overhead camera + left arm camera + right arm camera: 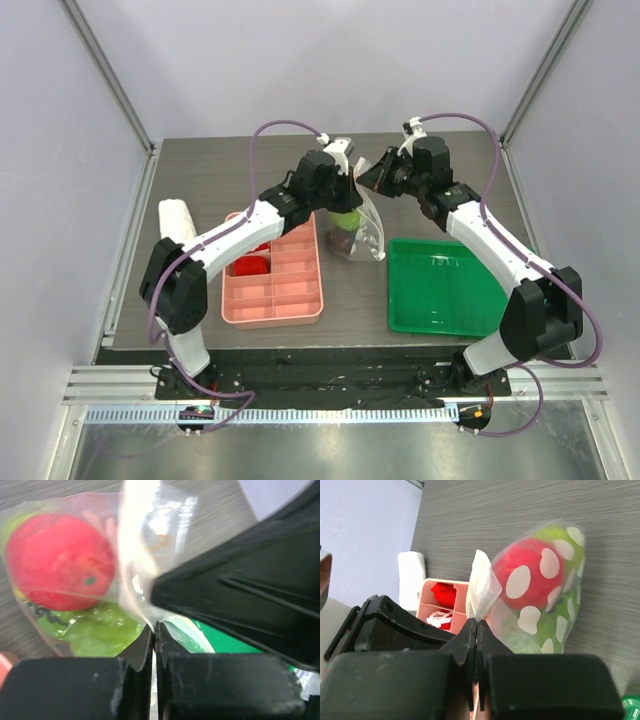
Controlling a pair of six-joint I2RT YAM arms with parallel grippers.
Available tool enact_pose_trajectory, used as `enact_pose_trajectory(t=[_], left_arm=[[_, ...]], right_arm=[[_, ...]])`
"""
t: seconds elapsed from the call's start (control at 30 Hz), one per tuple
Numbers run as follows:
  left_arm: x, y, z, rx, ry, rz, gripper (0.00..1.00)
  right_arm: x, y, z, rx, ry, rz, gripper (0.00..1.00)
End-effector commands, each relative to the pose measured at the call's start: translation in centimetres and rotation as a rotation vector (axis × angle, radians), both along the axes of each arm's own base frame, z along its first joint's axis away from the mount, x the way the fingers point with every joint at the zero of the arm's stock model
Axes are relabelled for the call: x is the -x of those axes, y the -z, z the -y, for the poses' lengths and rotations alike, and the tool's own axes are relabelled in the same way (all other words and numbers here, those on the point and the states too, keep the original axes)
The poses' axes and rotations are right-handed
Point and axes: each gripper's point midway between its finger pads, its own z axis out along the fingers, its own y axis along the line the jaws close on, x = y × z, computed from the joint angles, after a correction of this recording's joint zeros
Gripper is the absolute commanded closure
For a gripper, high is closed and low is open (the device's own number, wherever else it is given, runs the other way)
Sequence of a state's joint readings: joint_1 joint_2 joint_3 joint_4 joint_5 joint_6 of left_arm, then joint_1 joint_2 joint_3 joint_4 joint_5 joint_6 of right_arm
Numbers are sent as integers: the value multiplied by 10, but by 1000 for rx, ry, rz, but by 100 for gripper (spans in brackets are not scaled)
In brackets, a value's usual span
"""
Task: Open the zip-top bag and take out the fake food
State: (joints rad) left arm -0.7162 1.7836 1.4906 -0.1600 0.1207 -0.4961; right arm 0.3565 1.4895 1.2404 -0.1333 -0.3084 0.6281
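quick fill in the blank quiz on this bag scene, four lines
1. The left end effector and right end effector are each ____ on the zip-top bag.
2. The red apple is ____ the bag.
3. The green tray lies on the ____ arm's side.
4. The divided tray is ____ in colour.

Missing words: shut; inside; right; pink.

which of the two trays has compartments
The pink tray, left of the zip-top bag: a grid of compartments, with red pieces in some. The green tray is one undivided basin.
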Motion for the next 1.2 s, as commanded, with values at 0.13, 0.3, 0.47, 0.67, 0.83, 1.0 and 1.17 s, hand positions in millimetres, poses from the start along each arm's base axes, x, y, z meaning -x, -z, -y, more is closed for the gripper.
enact_pose_trajectory(t=[0.13, 0.3, 0.47, 0.67, 0.83, 1.0, 1.17], left_arm=[[-11, -24, -21, -47, -46, 95, 100], [-10, -36, -23, 14, -24, 92, 100], [-7, -47, -18, 55, 1, 97, 100], [-5, -58, -17, 72, 17, 118, 100], [-7, -62, -28, 69, 13, 123, 100], [-16, -56, -49, 44, -10, 84, 98], [-17, -53, -49, 58, -18, 71, 75]], right_arm=[[12, -31, 20, 140, -32, 159, 42], [35, -11, 12, 142, -131, 137, 32], [34, 6, 9, 155, -145, 103, 34], [22, 26, 5, 171, -125, 68, 53], [10, 33, 3, 183, -101, 49, 98], [21, 1, -15, 146, -138, 108, 98], [31, -36, -30, 88, -154, 158, 98]])
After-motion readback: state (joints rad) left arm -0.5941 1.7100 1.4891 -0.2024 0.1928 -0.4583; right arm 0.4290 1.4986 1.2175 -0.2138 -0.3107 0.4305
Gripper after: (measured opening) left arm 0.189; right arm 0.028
